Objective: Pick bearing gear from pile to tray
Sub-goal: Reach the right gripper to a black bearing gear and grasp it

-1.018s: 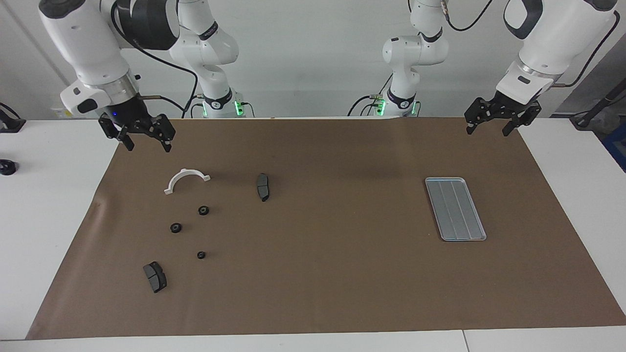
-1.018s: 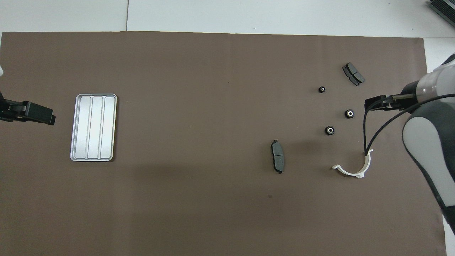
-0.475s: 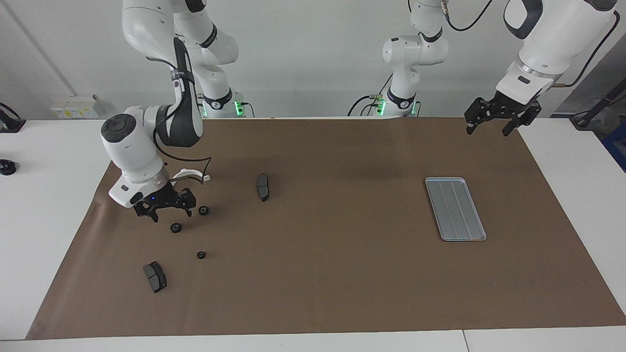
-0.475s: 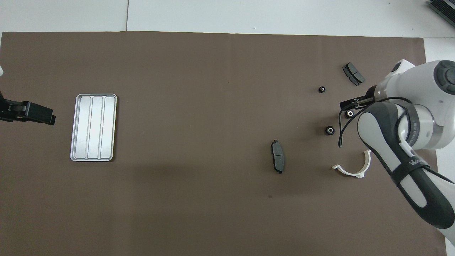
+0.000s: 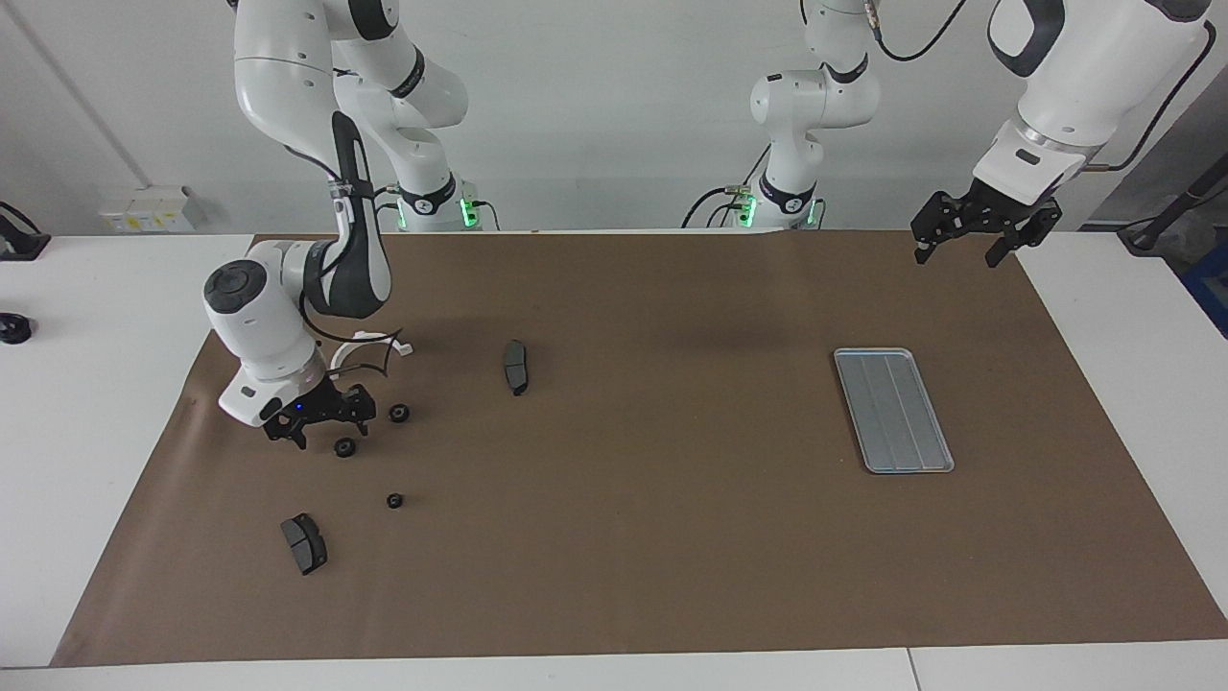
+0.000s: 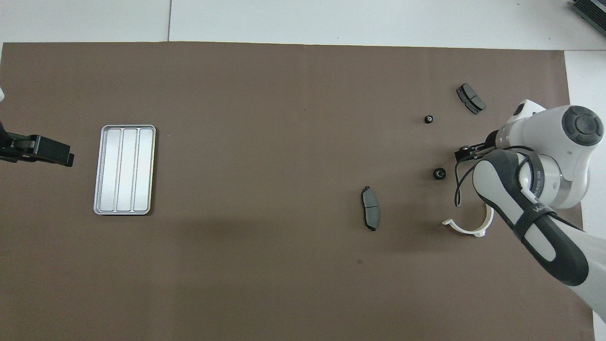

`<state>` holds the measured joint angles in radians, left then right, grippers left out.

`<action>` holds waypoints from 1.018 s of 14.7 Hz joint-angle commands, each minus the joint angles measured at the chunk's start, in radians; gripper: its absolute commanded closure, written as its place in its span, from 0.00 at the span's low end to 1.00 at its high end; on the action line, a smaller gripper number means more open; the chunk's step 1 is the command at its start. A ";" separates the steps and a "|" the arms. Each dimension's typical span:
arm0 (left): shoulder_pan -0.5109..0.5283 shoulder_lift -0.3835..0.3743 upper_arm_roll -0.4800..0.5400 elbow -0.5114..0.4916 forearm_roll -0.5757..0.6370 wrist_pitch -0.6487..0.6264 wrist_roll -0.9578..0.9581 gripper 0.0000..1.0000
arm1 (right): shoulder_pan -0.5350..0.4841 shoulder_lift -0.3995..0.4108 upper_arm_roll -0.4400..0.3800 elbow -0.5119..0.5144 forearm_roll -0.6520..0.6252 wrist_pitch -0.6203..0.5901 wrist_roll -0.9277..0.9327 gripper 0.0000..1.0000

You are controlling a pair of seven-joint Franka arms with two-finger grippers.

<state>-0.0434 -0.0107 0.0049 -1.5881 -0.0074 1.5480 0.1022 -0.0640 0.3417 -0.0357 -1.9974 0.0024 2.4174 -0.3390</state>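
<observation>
Three small black round gears lie on the brown mat [image 5: 614,537] at the right arm's end of the table. One gear [image 5: 344,447] sits between the spread fingers of the right gripper [image 5: 329,430], which is down low over it; from above this gear is hidden under the gripper. The fingers stand apart with a gap on each side, and whether they touch the gear cannot be told. A second gear [image 5: 399,414] lies just beside the gripper, nearer the robots and toward the mat's middle. The third gear [image 5: 394,501], the smallest-looking, lies farther from the robots. Being round and flat on the mat, the gears have no long axis to point.

A white half-ring bracket [image 5: 372,342] lies nearer the robots, partly covered by the right arm. One dark brake pad [image 5: 304,543] lies farthest from the robots; another pad [image 5: 516,367] lies toward the table's middle, its long axis running to and from the robots.

The tray [image 5: 893,410] is well apart, toward the left arm's end, its ribs and long axis running roughly to and from the robots.

The left gripper [image 5: 960,251] waits in the air over the tray's end of the mat, fingers spread and holding nothing.
</observation>
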 commanded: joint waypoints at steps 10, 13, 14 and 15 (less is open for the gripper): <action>0.016 -0.017 -0.006 -0.016 -0.017 -0.008 0.008 0.00 | 0.004 0.017 0.011 -0.004 0.045 0.057 -0.008 0.40; 0.016 -0.017 -0.006 -0.016 -0.017 -0.008 0.008 0.00 | 0.003 0.022 0.011 -0.006 0.045 0.060 -0.012 0.52; 0.016 -0.017 -0.006 -0.016 -0.016 -0.008 0.008 0.00 | 0.004 0.022 0.011 -0.006 0.045 0.063 -0.009 0.52; 0.016 -0.017 -0.006 -0.016 -0.016 -0.008 0.008 0.00 | 0.004 0.022 0.011 -0.006 0.045 0.066 -0.005 0.52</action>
<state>-0.0434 -0.0107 0.0049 -1.5881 -0.0074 1.5480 0.1022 -0.0576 0.3564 -0.0290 -1.9973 0.0217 2.4519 -0.3390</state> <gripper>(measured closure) 0.000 0.520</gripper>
